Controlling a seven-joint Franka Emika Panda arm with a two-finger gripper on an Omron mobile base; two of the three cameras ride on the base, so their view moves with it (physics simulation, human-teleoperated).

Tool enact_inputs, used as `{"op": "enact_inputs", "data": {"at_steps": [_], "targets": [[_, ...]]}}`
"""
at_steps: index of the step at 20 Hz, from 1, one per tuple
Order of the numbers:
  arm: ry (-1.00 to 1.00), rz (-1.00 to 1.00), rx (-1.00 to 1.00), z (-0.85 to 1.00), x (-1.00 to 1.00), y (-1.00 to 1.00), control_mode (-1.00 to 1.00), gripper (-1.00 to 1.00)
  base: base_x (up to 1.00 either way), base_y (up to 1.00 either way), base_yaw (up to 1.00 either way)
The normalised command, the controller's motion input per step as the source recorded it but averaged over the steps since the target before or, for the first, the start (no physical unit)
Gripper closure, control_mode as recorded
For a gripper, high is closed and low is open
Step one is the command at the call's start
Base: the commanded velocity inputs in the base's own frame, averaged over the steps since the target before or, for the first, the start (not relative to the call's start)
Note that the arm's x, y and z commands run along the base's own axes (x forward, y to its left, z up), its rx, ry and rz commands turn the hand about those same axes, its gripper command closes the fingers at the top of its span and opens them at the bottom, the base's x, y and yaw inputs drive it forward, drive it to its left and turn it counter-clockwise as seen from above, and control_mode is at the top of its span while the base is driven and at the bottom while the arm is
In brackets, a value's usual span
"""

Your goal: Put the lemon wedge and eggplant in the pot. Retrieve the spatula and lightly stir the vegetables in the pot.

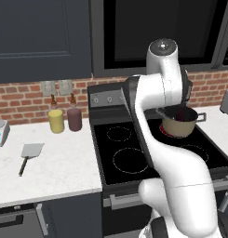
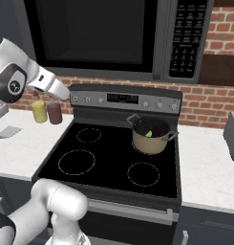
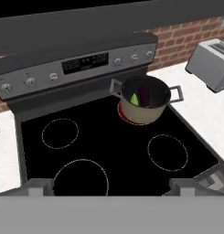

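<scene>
The beige pot [image 3: 150, 114] stands on the stove's back right burner, also seen in the left base view [image 1: 179, 125] and the right base view [image 2: 148, 141]. Inside it lie the yellow-green lemon wedge [image 3: 135, 98] [image 2: 149, 133] and the dark purple eggplant [image 3: 144, 93] [image 2: 157, 129]. The spatula [image 1: 29, 153] lies flat on the white counter left of the stove, blade away from me, with its blade also showing at the left edge [image 2: 8, 132]. My gripper [image 3: 113, 186] hangs open and holds nothing, high over the stove's front and well back from the pot.
A yellow bottle [image 1: 56, 121] and a maroon bottle [image 1: 74, 119] stand against the brick wall left of the stove. A grey toaster [image 3: 211, 64] sits on the right counter. The microwave [image 2: 113, 33] hangs above the black stove top [image 3: 109, 146].
</scene>
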Motion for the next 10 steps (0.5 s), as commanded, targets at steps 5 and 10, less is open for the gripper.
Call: {"op": "enact_inputs", "data": {"at_steps": [5,10], "targets": [[0.33,0.05,0.11,-0.18,-0.66,0.00,-1.00,-1.00,0.00,0.00,0.00],[0.13,0.07,0.08,-0.85,-0.84,0.00,-1.00,-1.00,0.00,0.00,0.00]]}}
